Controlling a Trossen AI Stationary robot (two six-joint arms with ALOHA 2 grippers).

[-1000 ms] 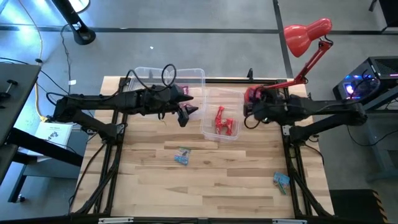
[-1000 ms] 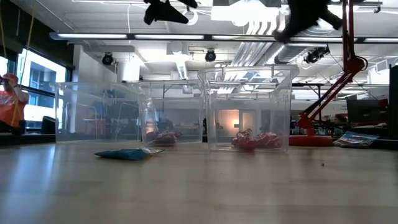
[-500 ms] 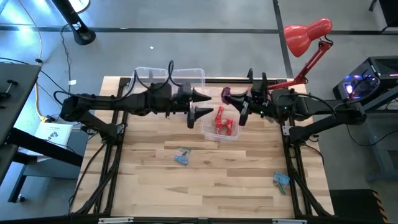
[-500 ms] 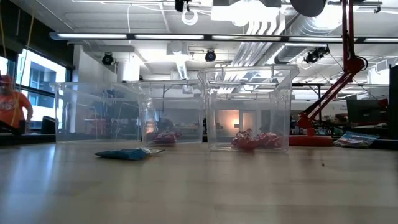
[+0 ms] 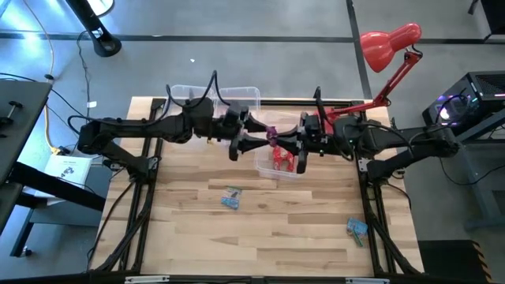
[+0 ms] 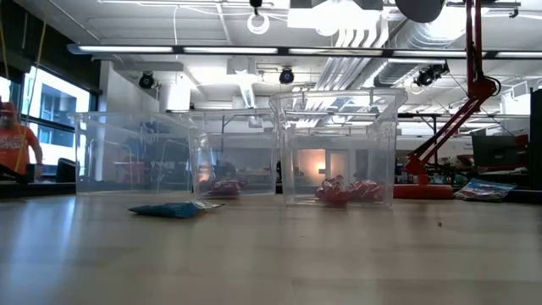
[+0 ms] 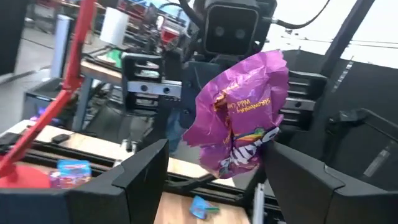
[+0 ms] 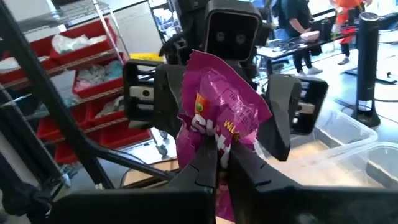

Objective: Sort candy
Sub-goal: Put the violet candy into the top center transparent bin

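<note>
Item: one purple candy packet (image 5: pixel 272 135), held in the air between the two arms above the near-left corner of the small clear bin (image 5: pixel 293 170) of red candies (image 5: pixel 284 154). Right gripper (image 8: pixel 217 165): fingers pinched tight on one end of the packet, seen plainly in its own wrist view. Left gripper (image 5: pixel 254 136): fingers spread wide, one on either side of the packet's free end, not yet pressing it; the left wrist view shows the packet (image 7: pixel 242 118) hanging in the gap between them. Step in hand, as judged: a handover from right arm to left, presumably so the left arm can carry the packet to the larger clear bin (image 5: pixel 211 99) at the back left, where pink-purple candy shows in the low view (image 6: pixel 222 186). To do it well: advance the left gripper until the packet sits deep between its fingers, close on the body of the wrapper and not its crinkled edge, and release the right grip only once the left is firm. Risk: the foil is slick and limp, and an early release would drop it among the reds. Also on the table (image 5: pixel 300 229): two light blue candies, one mid-table (image 5: pixel 230 197) and one near the front right edge (image 5: pixel 357 229), unsorted.
</note>
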